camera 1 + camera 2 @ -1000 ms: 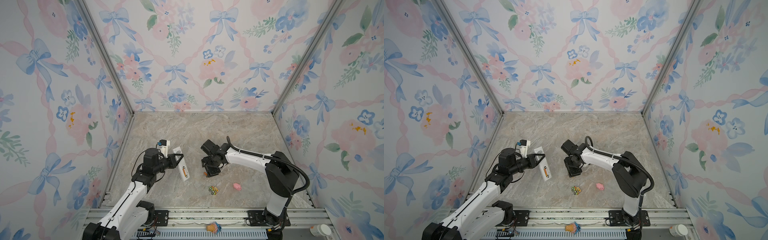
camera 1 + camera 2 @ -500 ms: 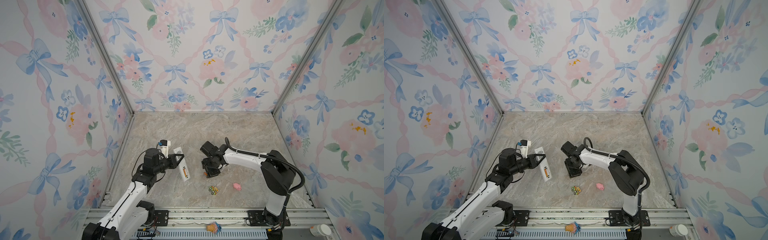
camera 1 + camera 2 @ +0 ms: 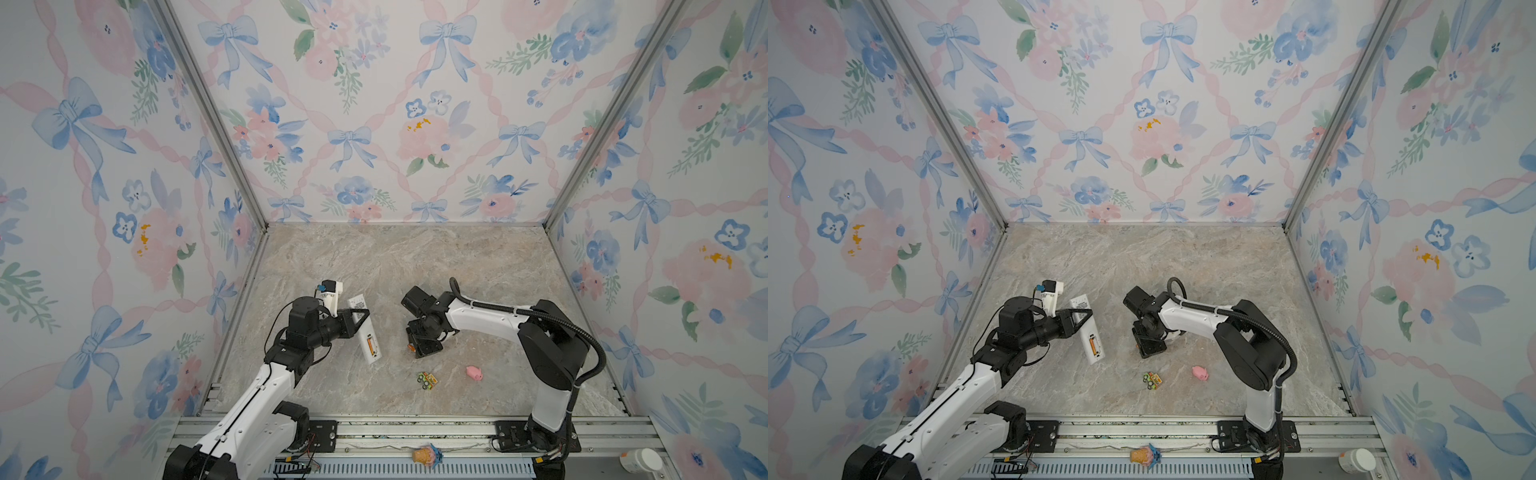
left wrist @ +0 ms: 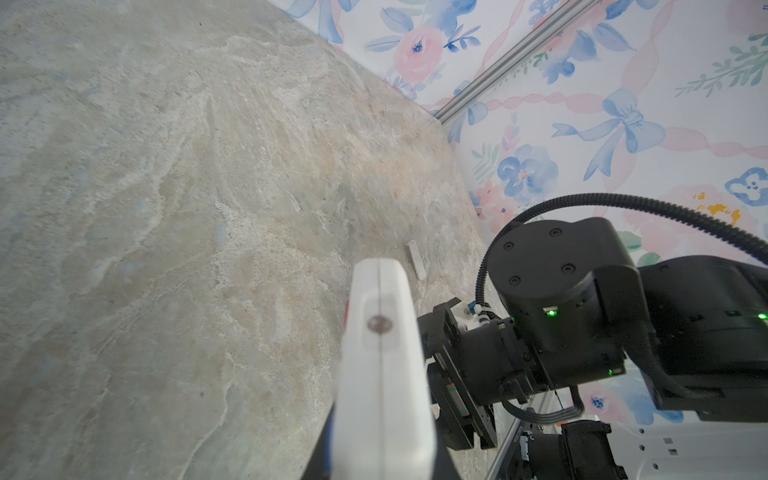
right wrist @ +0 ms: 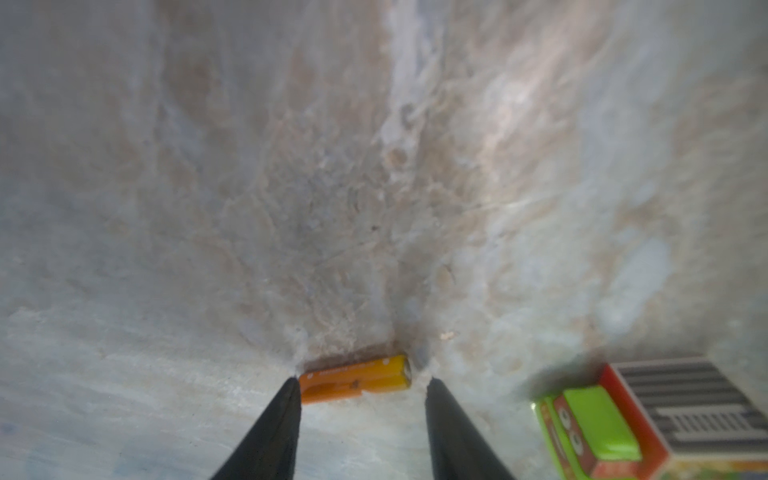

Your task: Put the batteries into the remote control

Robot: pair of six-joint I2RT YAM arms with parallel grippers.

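Note:
My left gripper (image 3: 359,316) (image 3: 1081,315) is shut on the white remote control (image 3: 365,328) (image 3: 1088,330) and holds it tilted above the table. An orange battery (image 3: 371,344) shows in the remote's open compartment. In the left wrist view the remote control (image 4: 380,374) appears end-on and hides the fingers. Another orange battery (image 5: 355,378) lies on the table between the tips of my right gripper (image 5: 361,384) (image 3: 422,347), which is open. One fingertip (image 5: 286,399) touches the battery's end. The other stands just clear of its gold end.
A green toy car and a pink pig (image 3: 473,372) lie in front of the right gripper. A small white cover piece (image 4: 416,259) lies on the table beyond the remote. An ice-cream toy (image 3: 427,455) rests on the front rail.
The right gripper's jaws have narrowed around the battery on the table and the arm has shifted slightly. The left arm and remote have not moved.

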